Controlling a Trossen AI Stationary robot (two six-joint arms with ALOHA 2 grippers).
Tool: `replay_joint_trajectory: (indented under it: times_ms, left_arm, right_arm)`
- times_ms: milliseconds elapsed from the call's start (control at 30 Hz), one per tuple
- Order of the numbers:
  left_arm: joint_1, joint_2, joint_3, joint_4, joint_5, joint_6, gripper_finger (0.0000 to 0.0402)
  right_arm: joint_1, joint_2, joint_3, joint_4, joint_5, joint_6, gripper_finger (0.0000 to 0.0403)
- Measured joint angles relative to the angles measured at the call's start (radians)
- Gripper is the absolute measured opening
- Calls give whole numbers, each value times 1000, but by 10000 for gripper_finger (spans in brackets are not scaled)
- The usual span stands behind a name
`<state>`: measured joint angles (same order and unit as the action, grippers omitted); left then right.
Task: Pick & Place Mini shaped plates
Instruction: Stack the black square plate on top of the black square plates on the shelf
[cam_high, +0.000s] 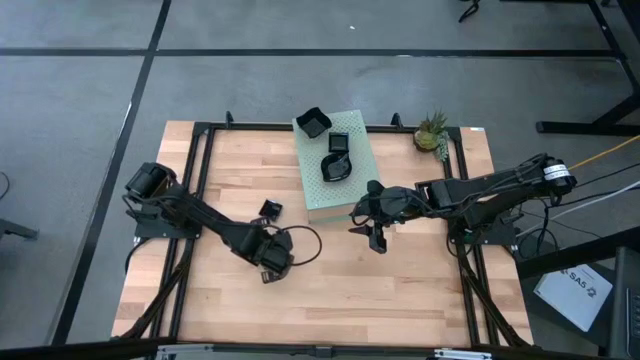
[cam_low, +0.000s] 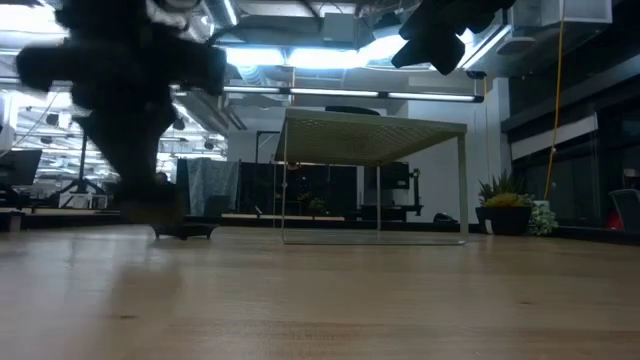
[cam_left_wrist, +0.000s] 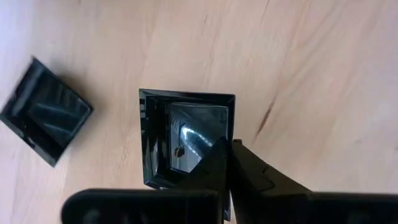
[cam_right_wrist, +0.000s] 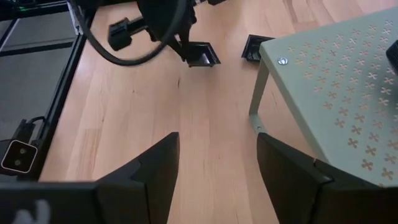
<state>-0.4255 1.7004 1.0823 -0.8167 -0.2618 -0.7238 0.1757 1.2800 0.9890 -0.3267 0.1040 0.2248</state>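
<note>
The left gripper (cam_high: 268, 272) is found low over the wooden table (cam_high: 420, 290), toward its left-centre, and its fingers (cam_left_wrist: 217, 163) are seen clamped on the rim of a square black plate (cam_left_wrist: 186, 138). In the left wrist view the held plate appears at or just above the bare boards; contact with the surface cannot be confirmed. In the right wrist view the same plate (cam_right_wrist: 202, 55) is seen beneath the left gripper (cam_right_wrist: 186, 53).

A second square plate (cam_high: 270, 209) is recorded lying loose on the table, near the held one and just beside the left edge of the pale green perforated box (cam_high: 340, 195). The same plate is seen in the left wrist view (cam_left_wrist: 45, 111), apart from the held plate.

Three further black plates are noted on top of the box: one (cam_high: 313, 123) at its far corner, overhanging the edge, a small square one (cam_high: 338, 142) near the middle, and a wavy-rimmed one (cam_high: 336, 168) just behind it toward the near side.

The right gripper (cam_high: 377, 240) is observed over the table, just off the near right corner of the box, with its jaws spread wide and nothing between them. Its fingers (cam_right_wrist: 155, 168) are seen well apart in its own wrist view.

A small potted plant (cam_high: 432, 130) is recorded at the far right of the table, beside the box.
</note>
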Motion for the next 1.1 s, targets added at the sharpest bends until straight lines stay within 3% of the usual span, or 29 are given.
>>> replay_joint_trajectory:
  times_ms: [767,1100]
  left_arm:
    - [23,-3,374,-311,-137,-137,3]
    - [119,-3,546,-313,-219,84,3]
  right_arm:
    - [0,0,0,-55,-1,-20,212]
    - [-3,0,0,-40,-1,-24,212]
